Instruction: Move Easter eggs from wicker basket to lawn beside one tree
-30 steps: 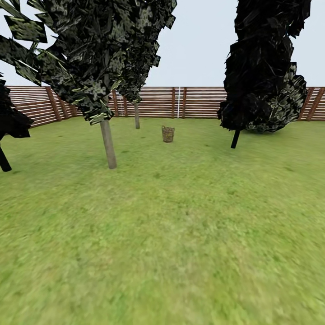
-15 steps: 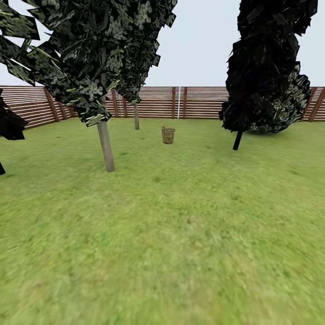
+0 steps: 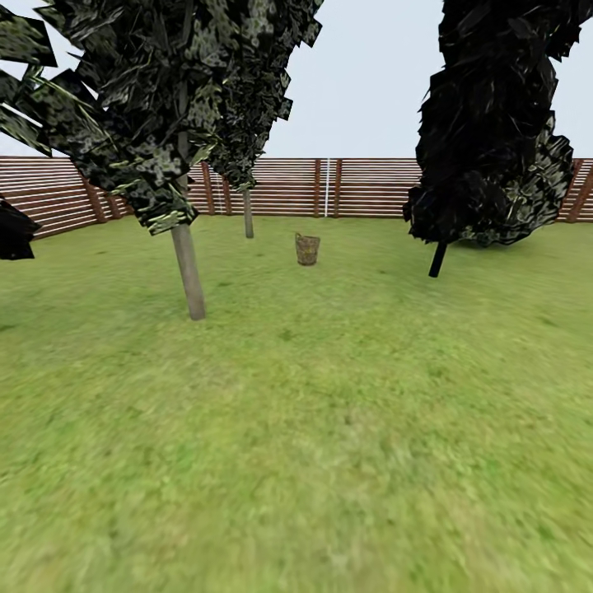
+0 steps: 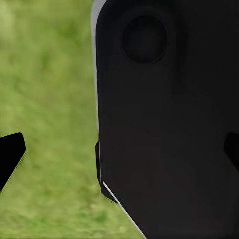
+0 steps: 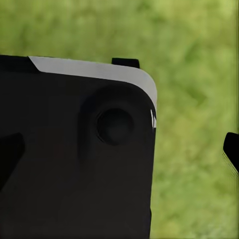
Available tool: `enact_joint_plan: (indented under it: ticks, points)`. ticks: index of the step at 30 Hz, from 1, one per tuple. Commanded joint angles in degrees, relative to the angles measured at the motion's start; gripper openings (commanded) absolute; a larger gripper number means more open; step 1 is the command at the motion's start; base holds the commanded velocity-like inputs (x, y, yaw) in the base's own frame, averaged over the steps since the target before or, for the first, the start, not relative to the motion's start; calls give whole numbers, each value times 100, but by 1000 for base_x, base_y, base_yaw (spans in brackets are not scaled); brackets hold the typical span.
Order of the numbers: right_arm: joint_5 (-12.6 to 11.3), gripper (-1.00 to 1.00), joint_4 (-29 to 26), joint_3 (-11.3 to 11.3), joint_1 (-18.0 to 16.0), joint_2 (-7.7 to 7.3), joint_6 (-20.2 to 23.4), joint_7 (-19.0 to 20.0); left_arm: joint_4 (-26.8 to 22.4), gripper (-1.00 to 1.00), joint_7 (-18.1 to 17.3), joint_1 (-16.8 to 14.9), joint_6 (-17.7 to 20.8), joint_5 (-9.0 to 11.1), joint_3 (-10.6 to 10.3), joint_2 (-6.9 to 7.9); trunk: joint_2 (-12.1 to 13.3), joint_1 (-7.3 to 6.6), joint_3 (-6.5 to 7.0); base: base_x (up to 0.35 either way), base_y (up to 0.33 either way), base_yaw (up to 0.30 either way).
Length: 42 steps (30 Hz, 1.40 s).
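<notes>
A fenced garden: the lawn (image 3: 329,428) runs to a slatted fence (image 3: 362,187). The wicker basket (image 3: 307,249) stands far off, centre, right of the grey-trunked tree (image 3: 188,272). Both wrist views show dark robot bodywork over grass; each tool's opening I cannot tell.

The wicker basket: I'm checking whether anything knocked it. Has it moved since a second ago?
No. The wicker basket keeps its spot on the lawn below the fence's white post. The nearer trees spread apart because the camera advances.
</notes>
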Motion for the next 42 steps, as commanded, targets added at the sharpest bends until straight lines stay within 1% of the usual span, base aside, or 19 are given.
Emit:
enact_joint_plan:
  ticks: [1, 42]
  points:
    - [28, 100, 5, -2, -2, -1, -17, -3, -9, 100, 1, 3, -8, -3, 3, -2, -2, 3, -4, 323, 0, 0]
    - [27, 100, 5, -3, -4, -1, -17, -3, -9, 100, 1, 3, -8, -11, -6, -7, -2, 3, -4, 323, 0, 0]
